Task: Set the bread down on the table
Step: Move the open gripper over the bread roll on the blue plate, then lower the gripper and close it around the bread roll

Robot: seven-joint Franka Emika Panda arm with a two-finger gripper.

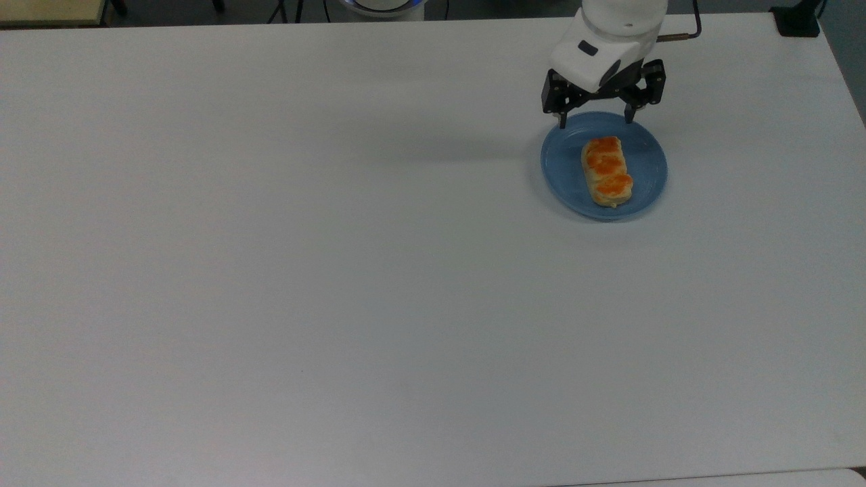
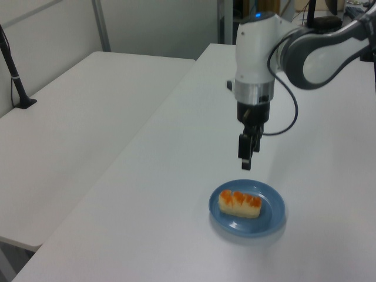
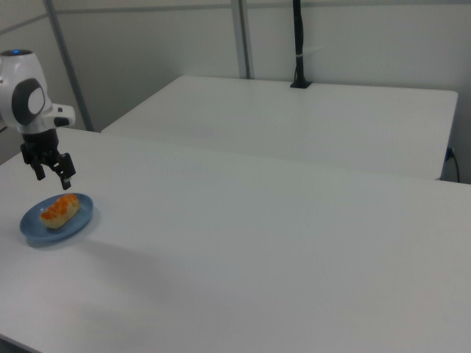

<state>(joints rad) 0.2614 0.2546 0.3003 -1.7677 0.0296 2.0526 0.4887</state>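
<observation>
The bread (image 1: 607, 171), a pale roll with three orange-brown bumps, lies on a round blue plate (image 1: 561, 169) on the white table (image 1: 338, 270), toward the top view's right. My gripper (image 1: 596, 122) hangs open above the plate's far rim, its two black fingers spread wider than the bread, with nothing between them. In the left view the gripper (image 2: 245, 163) hovers a short way above the bread (image 2: 239, 202) and the plate (image 2: 267, 222). The right view has the gripper (image 3: 53, 179) just above the bread (image 3: 59, 209), apart from it.
A second white table (image 2: 76, 129) adjoins this one and carries a black pole on a base (image 2: 14, 70). A black clamp (image 1: 798, 20) sits at the far right corner in the top view. Open tabletop spreads to the top view's left of the plate.
</observation>
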